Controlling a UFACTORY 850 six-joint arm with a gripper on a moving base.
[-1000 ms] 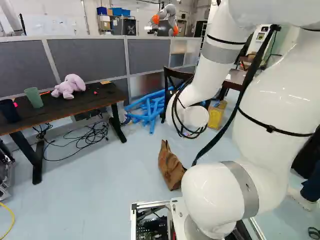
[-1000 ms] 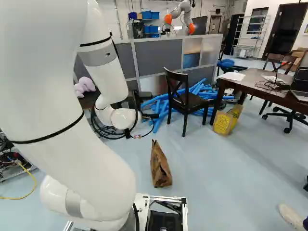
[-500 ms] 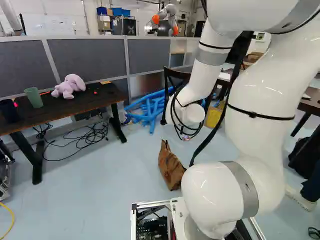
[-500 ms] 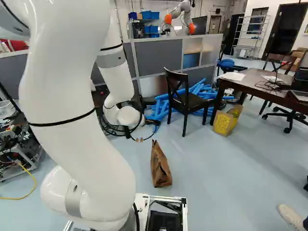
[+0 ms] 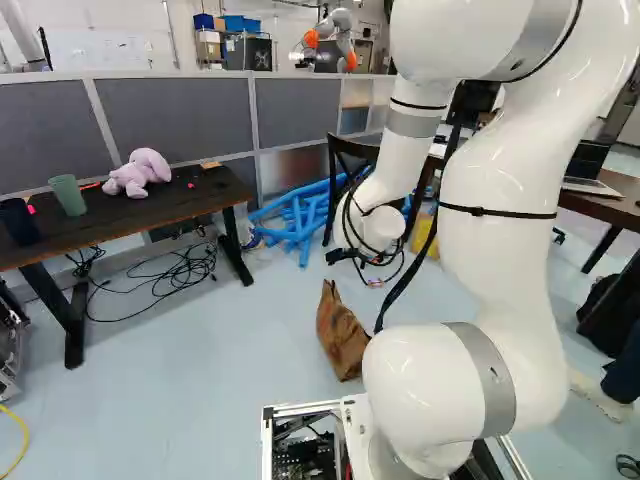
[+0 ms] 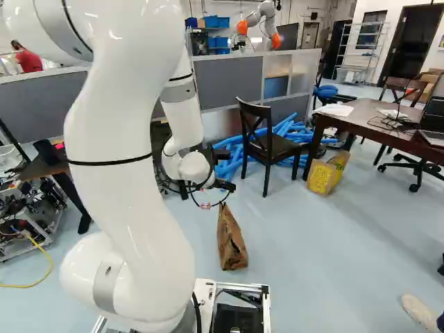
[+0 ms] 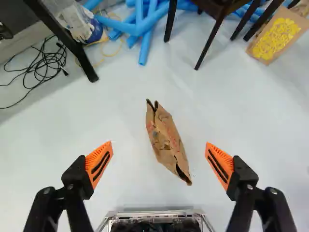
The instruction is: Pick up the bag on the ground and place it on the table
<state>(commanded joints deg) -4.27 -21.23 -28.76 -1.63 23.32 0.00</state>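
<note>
Hand [image 7: 159,145] spread wide, brown bag [image 7: 167,137] lined up ahead

Both orange pads [image 7: 99,164] stand well apart with nothing pinched between them; the bag lies ahead, framed by the gap and touching neither. That width probably serves to let a finger pass down each side of the bag. Its creased top runs slantwise between them, so a slight turn of the wrist may give a squarer bite. The bag stands on the floor [image 5: 230,340], narrow edge up, which should offer a thin ridge to pinch; thin paper could crumple or tip if nudged.

Beyond the bag are the chair [image 6: 267,142] and blue foam tubes [image 5: 303,220]. Left of the bag in the left base view, one surface [image 5: 135,217] holds a plush toy [image 5: 138,172] and a cup [image 5: 68,194]; right of the bag in the right base view is another surface [image 6: 361,119]. Which one is the goal, I cannot tell.

Compared with half a second ago, the arm [image 6: 128,173] has swung, bringing the hand closer over the bag. The base has not moved, and the bag sits exactly where it was.
</note>
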